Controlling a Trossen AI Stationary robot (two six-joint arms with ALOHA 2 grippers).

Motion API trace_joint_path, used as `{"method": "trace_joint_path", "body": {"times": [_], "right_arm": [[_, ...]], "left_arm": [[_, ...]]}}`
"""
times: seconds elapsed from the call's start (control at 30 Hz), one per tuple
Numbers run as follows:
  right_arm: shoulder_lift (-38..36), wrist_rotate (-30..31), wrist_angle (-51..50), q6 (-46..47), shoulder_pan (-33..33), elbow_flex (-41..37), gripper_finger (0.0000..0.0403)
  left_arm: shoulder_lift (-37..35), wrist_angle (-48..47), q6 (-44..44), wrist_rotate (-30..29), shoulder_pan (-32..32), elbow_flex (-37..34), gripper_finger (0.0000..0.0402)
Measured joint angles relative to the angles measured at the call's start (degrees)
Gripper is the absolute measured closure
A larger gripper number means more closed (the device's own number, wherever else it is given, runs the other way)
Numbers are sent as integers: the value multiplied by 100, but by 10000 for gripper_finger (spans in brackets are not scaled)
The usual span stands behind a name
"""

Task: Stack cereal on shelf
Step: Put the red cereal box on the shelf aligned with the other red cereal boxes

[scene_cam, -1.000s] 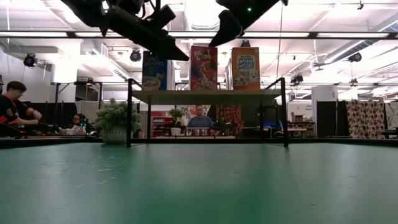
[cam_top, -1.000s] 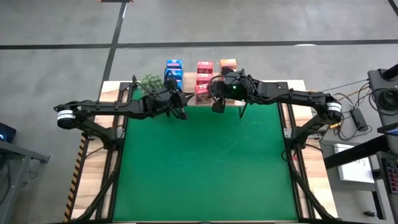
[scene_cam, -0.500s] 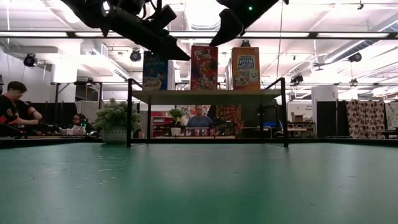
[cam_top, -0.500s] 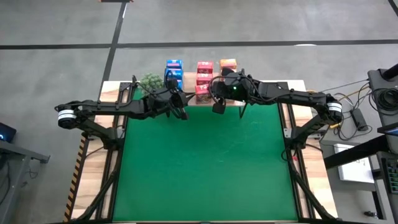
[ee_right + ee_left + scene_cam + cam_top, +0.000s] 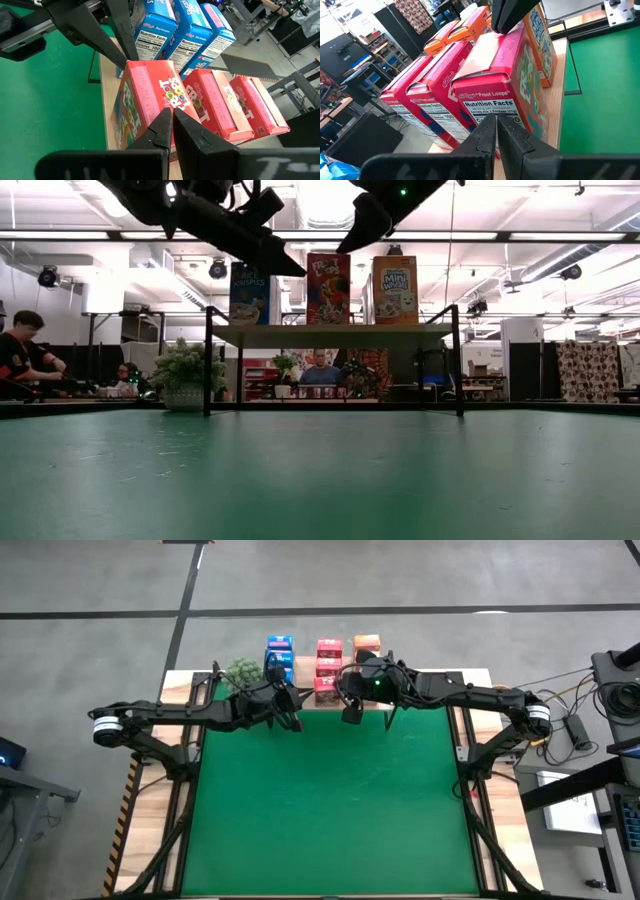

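Green tabletop [image 5: 320,800] lies bare up front. Toward twelve o'clock, left end effector [image 5: 294,725] and right end effector [image 5: 350,715] hover pinched closed, empty, beside the shelf [image 5: 335,330] carrying the cereal boxes [image 5: 328,665]. A careless nudge could topple the front Froot Loops box [image 5: 507,95].

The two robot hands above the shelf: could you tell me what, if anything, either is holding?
Nothing: the left hand and right hand are both shut and empty, above the red cardboard cereal boxes.

Overhead looks straight down, low looks level across the mat, both wrists close on the shared shelf [image 5: 330,332].
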Motion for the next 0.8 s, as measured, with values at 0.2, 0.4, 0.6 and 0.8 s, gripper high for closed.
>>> {"method": "trace_joint_path", "body": {"times": [0.2,0.4,0.6,0.8], "right_arm": [[-7,0,11,-24,0,0,394],[-7,-7,75,-31,0,0,394],[-7,-7,113,-33,0,0,394],[-20,-7,174,-92,-2,12,394]], "left_arm": [[0,10,-2,0,0,0,401],[0,18,-4,4,0,0,401],[0,26,-5,8,0,0,401],[0,19,-33,8,0,0,402]]}}
